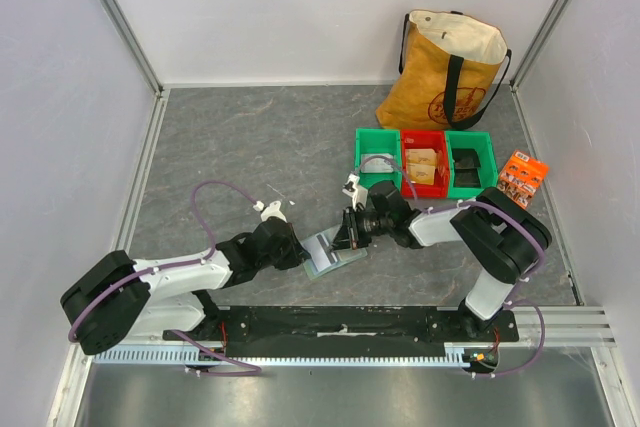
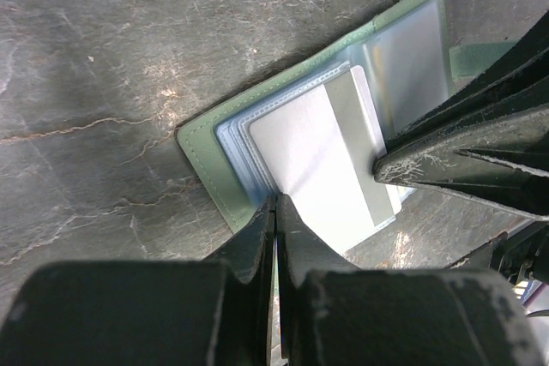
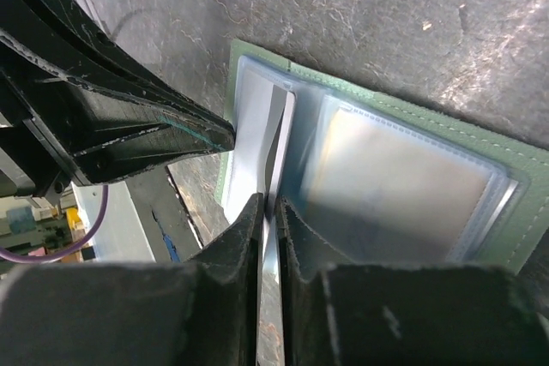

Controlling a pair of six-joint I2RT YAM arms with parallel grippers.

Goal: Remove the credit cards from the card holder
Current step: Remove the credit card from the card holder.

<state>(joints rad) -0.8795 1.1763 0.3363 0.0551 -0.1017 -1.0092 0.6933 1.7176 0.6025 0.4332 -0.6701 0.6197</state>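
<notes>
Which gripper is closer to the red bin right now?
Right. The right gripper is at the card holder side facing the red bin; the left gripper at its far side.

The card holder lies open and flat on the grey table, near its front edge and roughly midway between left and right. Its cover is pale green with a stitched border. Light blue-grey clear pocket sleeves are stacked inside, and a small green tab projects from one edge. One credit card, pale silver-white, stands partly out of the sleeves, tilted up off the stack. A tan-toned card, blurred, sits inside a flat pocket.
</notes>
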